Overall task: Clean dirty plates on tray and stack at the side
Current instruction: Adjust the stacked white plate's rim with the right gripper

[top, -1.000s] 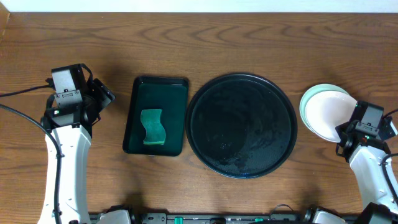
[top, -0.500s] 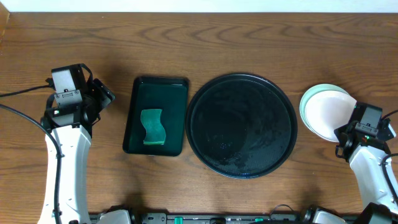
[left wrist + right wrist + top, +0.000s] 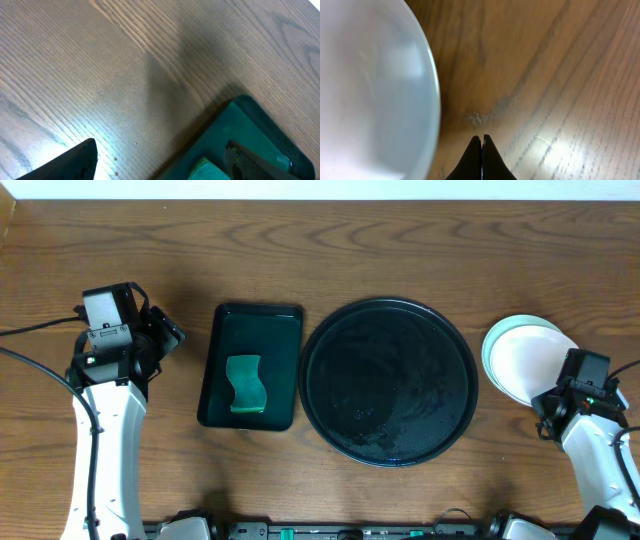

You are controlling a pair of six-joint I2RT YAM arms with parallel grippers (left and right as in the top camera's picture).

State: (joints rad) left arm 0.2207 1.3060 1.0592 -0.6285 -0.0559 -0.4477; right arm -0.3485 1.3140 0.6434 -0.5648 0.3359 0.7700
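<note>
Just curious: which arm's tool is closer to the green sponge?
Left. The left tool is beside the green tray holding the sponge; the right tool is far across, beyond the black tray, by the plates.

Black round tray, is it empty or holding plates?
Empty. No plate lies on the black tray; the plates sit stacked on the table to its right.

Bright, even light from above, white glare on the table (image 3: 555,145), close-up plate (image 3: 370,90) blurred.

Black tray (image 3: 388,383); white, mint plates (image 3: 522,362); brown grained table (image 3: 350,250)
</note>
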